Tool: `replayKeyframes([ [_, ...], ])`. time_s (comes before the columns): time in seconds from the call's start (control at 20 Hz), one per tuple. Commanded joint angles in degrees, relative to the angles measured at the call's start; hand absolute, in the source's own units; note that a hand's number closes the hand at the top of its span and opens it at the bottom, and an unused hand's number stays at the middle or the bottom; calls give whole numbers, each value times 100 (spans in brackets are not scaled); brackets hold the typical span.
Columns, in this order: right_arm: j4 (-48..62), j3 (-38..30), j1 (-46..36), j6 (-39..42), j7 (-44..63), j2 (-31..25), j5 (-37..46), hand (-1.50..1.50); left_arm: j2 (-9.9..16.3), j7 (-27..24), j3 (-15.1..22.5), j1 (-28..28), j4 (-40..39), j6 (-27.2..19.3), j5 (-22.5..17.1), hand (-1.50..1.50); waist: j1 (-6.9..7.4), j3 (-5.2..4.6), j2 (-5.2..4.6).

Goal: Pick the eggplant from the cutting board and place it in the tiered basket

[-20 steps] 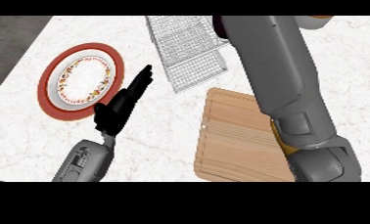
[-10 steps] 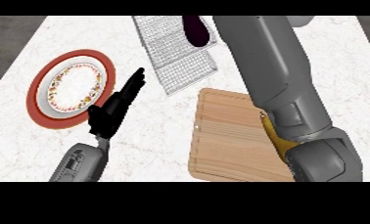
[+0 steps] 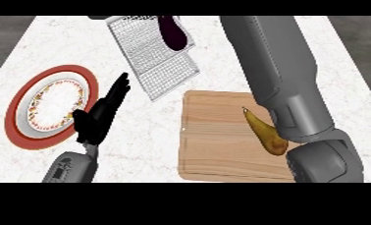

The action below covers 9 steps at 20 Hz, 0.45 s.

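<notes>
Counter (image 3: pixel 217 42) white marbled, fills the frame. Right arm (image 3: pixel 279 79) is the biggest thing, grey, running from lower right up to top centre-right, crossing the right edge of the board; the right hand itself is past the top band, out of view, so can't tell its state. Board (image 3: pixel 217 143) wooden, lower centre, flat on the counter. Basket (image 3: pixel 148 57) grey wire mesh, upper centre-left, tilted as seen from above. Plate (image 3: pixel 29 106) at left edge, red rim, white inside with a patterned ring. Left arm (image 3: pixel 71 166) comes in at lower left; left hand (image 3: pixel 98 118) black, fingers straight and together pointing up-right, spread narrow, holding nothing, just right of the plate and apart from the board. Eggplant (image 3: pixel 172 32) dark purple, at top centre, lying on the basket's upper right part, near the top band; not on the board. Pear (image 3: pixel 262 131) yellow-brown, on the board's right side, stem end pointing up-left, partly tucked against the right arm.
</notes>
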<state>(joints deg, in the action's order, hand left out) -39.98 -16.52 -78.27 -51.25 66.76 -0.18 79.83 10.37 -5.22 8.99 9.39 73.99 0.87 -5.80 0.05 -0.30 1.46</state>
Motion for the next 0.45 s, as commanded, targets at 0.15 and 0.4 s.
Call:
replayKeyframes([
  [0.15, -1022, -7, 253, -523, 1334, 17, 717, -150, 64, -68, -149, -248, -29, -35, -68, 0, -233, 11, 162],
  [0.4, -1662, 253, 798, 150, 1209, 18, 456, -150, 116, -186, -179, -436, -93, 35, -86, 0, -348, 17, 243],
])
